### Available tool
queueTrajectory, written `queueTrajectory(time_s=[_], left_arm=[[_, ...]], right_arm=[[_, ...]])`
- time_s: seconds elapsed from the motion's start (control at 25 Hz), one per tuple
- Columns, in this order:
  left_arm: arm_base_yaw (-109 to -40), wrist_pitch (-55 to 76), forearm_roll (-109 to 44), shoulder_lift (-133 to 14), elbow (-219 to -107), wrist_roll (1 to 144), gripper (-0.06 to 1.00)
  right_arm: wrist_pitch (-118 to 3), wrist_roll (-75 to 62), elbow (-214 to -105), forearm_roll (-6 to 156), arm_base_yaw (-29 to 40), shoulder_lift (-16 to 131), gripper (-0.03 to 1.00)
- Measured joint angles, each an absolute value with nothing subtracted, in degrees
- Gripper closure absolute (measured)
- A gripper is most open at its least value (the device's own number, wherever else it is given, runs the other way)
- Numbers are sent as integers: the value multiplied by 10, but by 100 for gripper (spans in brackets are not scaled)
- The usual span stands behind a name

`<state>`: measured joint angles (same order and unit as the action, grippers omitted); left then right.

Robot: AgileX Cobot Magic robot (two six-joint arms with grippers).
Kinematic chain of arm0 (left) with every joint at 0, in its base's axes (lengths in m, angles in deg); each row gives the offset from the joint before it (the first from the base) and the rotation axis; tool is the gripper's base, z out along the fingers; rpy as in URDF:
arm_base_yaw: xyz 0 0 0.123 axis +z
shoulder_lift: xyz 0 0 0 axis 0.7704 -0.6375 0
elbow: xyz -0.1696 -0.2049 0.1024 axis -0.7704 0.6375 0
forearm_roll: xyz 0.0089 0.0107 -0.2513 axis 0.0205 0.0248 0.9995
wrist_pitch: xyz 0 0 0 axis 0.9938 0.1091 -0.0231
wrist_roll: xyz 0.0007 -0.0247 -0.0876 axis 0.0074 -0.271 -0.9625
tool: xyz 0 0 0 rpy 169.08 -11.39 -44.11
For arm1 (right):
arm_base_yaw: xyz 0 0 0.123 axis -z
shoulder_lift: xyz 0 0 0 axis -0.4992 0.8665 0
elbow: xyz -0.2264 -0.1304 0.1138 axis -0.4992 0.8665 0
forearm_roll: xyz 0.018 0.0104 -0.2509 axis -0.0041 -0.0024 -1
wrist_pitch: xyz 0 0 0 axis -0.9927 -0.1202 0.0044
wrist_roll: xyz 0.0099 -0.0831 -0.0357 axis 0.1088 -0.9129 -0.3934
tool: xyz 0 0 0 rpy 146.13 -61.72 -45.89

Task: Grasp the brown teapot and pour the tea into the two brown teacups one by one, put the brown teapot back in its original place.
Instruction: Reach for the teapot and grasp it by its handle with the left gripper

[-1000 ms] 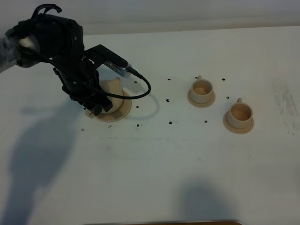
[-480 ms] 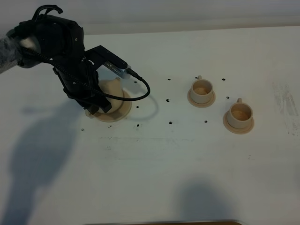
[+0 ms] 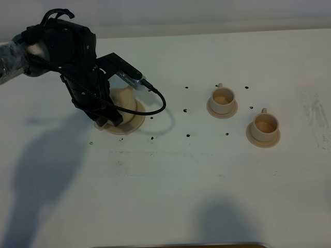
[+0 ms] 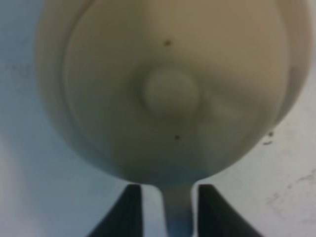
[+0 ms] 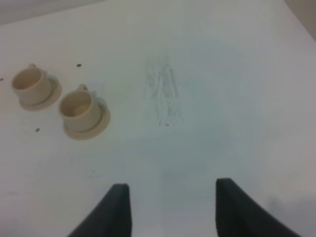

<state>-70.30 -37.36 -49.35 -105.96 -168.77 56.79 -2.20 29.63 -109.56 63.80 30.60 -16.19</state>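
Observation:
The brown teapot stands on its wide saucer, the original place, at the table's left, mostly hidden under my left arm. In the left wrist view the teapot fills the frame, lid knob up. Its loop handle sits between the two dark fingers of my left gripper. The gripper is open, with one finger nearly touching the handle and a thin gap at the other. The two brown teacups stand on small saucers at the right. My right gripper is open and empty, away from the teacups.
Small black marks dot the white table between teapot and cups. A black cable loops off the left arm beside the teapot. A scuffed grey patch lies to the right of the cups.
The left arm has shifted very slightly over the teapot and its fingers have drawn closer together around the handle. Teapot and cups have not moved.

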Motion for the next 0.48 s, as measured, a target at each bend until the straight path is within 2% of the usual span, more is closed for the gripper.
queueTrajectory(time_s=[0.12, 0.48], left_arm=[[-703, -372, -499, -1060, -1688, 568, 86], [-703, -368, -499, -1060, -1688, 568, 86]], right_arm=[[-22, 296, -1096, 638, 306, -162, 56], [-22, 296, -1096, 638, 306, -162, 56]])
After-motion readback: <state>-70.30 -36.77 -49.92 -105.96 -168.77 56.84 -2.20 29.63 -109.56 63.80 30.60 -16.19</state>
